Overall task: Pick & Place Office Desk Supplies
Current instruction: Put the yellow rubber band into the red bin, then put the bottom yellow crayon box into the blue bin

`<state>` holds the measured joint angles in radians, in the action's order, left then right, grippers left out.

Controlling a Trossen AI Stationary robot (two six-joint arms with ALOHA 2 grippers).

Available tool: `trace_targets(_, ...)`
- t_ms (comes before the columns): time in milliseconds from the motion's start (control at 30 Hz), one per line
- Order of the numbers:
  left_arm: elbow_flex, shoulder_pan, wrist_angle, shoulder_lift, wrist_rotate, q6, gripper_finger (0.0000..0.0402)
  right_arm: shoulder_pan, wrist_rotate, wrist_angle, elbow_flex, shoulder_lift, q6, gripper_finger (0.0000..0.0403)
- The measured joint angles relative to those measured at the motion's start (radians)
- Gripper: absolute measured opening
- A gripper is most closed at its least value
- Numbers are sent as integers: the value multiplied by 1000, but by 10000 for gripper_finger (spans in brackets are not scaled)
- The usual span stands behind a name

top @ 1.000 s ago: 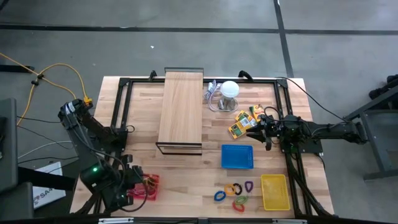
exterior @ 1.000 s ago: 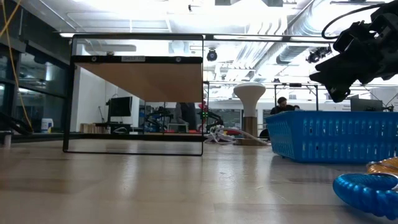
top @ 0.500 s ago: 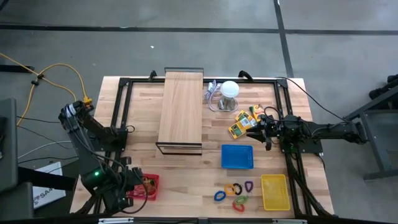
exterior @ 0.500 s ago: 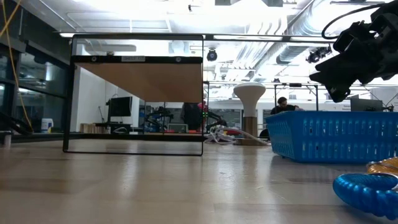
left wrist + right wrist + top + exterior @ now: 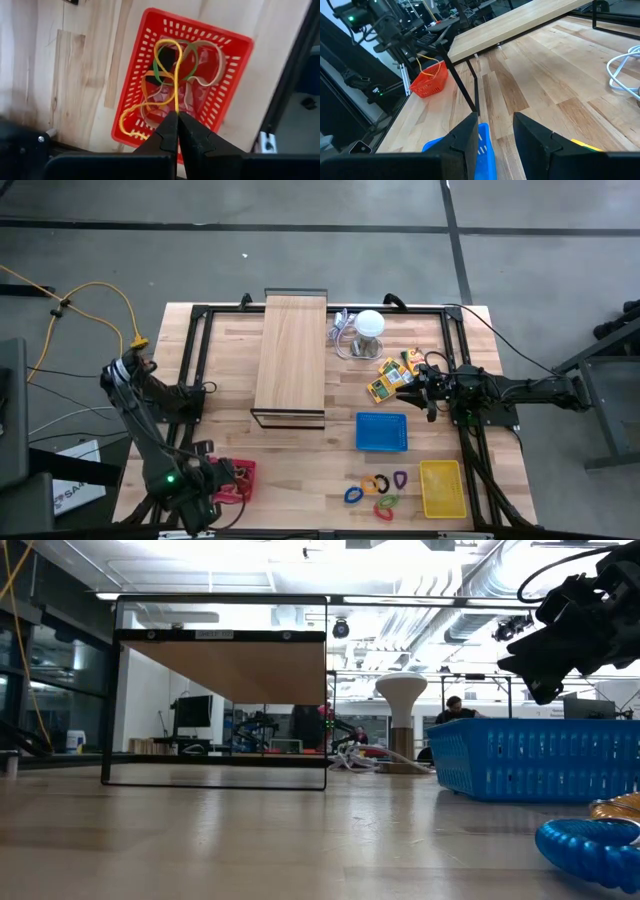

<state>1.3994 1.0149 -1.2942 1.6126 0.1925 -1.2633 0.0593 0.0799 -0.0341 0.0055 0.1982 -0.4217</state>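
At the tabletop's point(image 5: 300, 470) 7 o'clock, the red basket point(image 5: 150, 65) holds rubber bands point(image 5: 195, 55). Left fingers point(image 5: 178, 131) pinch a yellow band point(image 5: 176, 85) rising from it. Right fingers point(image 5: 492, 131) hang open at 3 o'clock beside the yellow packs point(image 5: 390, 377).

Yellow band point(image 5: 170, 65): thin loop, pinched at one end, hanging over red basket point(image 5: 235, 45), lower left of high view. Green, tan bands point(image 5: 192, 62) tangled inside basket. Yellow-orange packs point(image 5: 392, 377) flat, right of centre. Coloured clips point(image 5: 376, 491) clustered at lower right, blue one point(image 5: 590, 845) nearest low camera.
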Motion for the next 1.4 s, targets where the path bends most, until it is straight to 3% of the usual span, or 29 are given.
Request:
trace_targets(267, 0, -29, 26, 135, -69, 2, 1, 0, 0, 0, 0, 0, 0, 111)
trace_targets(400, 0, -53, 99, 182, -109, 97, 1, 0, 0, 0, 0, 0, 0, 111)
trace_targets(600, 0, -80, 103, 175, -86, 100, 6, 0, 0, 0, 0, 0, 0, 111)
trace_targets(1000, 0, -89, 101, 168, -60, 85, 73, 0, 0, 0, 0, 0, 0, 111)
trace_targets(1400, 0, -90, 101, 168, -59, 86, 77, 0, 0, 0, 0, 0, 0, 111)
